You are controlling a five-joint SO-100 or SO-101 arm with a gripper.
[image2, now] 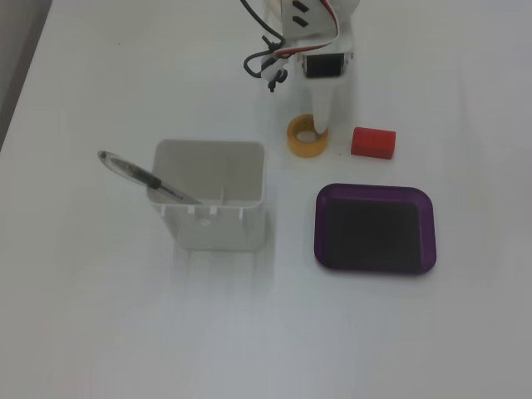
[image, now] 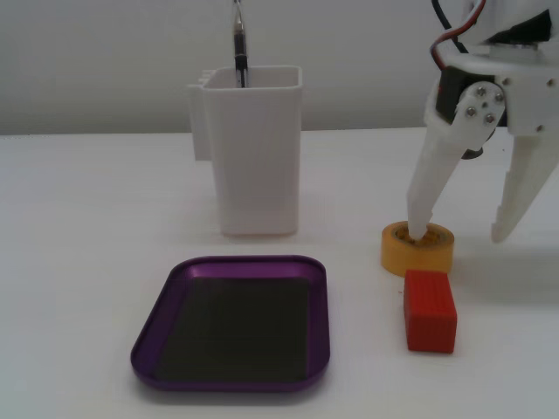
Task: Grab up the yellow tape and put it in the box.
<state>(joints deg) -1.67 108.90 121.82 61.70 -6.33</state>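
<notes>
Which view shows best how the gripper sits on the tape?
The low side-on fixed view: one finger dips into the tape hole, the other stands outside, apart. The top-down fixed view shows the tape ring, but the arm hides the outer finger.

So there's a tall white container (image: 251,157) standing upright on the white table (image: 87,262), with a pen (image2: 145,177) leaning inside it and poking out over the rim. A red block (image: 430,310) lies close beside the tape.
</notes>
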